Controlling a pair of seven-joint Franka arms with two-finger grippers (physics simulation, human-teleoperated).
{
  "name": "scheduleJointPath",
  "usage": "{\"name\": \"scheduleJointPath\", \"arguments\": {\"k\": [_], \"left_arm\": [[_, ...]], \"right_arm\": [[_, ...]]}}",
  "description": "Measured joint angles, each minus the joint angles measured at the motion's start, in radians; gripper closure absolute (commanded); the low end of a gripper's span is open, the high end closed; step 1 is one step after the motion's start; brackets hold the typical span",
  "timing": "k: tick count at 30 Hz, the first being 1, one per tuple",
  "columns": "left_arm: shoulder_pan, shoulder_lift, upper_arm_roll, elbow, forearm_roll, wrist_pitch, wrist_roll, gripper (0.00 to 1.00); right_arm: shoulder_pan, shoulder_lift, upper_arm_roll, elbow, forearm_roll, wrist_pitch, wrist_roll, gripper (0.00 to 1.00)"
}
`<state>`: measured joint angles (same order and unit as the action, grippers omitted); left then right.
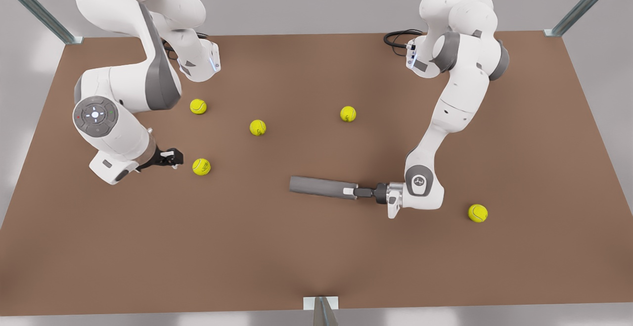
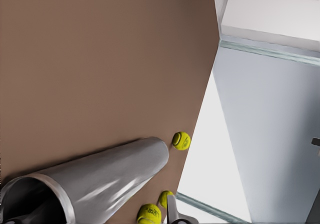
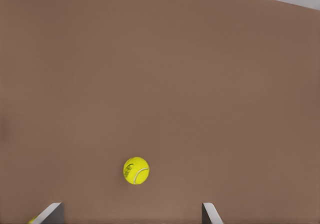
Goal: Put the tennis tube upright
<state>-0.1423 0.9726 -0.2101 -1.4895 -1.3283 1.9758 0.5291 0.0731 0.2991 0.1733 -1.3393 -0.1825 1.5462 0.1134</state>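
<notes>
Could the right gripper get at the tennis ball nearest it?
Probably yes: the right gripper hangs open just beside that tennis ball, with bare table between them. The left gripper is busy at the tennis tube.

Tennis balls [image 1: 257, 127] scattered well apart; table [image 1: 316, 266] foreground open.
</notes>
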Motion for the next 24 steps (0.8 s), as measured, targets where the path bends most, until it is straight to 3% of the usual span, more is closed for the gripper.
{"name": "scheduleJointPath", "arguments": {"k": [2, 4, 5, 6, 9, 16, 24], "left_arm": [[0.0, 0.002, 0.0, -0.001, 0.0, 0.0, 0.0, 0.0], [0.0, 0.001, 0.0, -0.001, 0.0, -0.001, 0.0, 0.15], [0.0, 0.0, 0.0, -0.001, 0.0, -0.002, 0.0, 0.3], [0.0, 0.002, 0.0, -0.002, 0.001, -0.003, 0.0, 0.37], [0.0, 0.002, 0.0, -0.001, 0.002, -0.004, -0.001, 0.44], [0.0, 0.002, 0.0, 0.0, 0.005, -0.011, -0.009, 0.54], [0.0, -0.002, 0.0, 0.0, 0.008, -0.023, -0.011, 0.55]], "right_arm": [[0.002, -0.001, 0.0, -0.001, 0.0, 0.0, -0.001, 0.0], [0.002, -0.001, 0.0, -0.001, 0.0, 0.0, -0.001, 0.0], [0.002, -0.001, 0.0, -0.001, 0.0, 0.0, -0.001, 0.0], [0.002, -0.001, 0.0, -0.001, 0.0, 0.0, 0.0, 0.0], [0.003, -0.001, 0.0, -0.001, 0.0, 0.0, -0.001, 0.0], [0.002, -0.001, 0.0, 0.0, 0.0, 0.0, -0.001, 0.0], [0.004, -0.001, 0.0, -0.001, 0.0, 0.0, -0.001, 0.0]]}}
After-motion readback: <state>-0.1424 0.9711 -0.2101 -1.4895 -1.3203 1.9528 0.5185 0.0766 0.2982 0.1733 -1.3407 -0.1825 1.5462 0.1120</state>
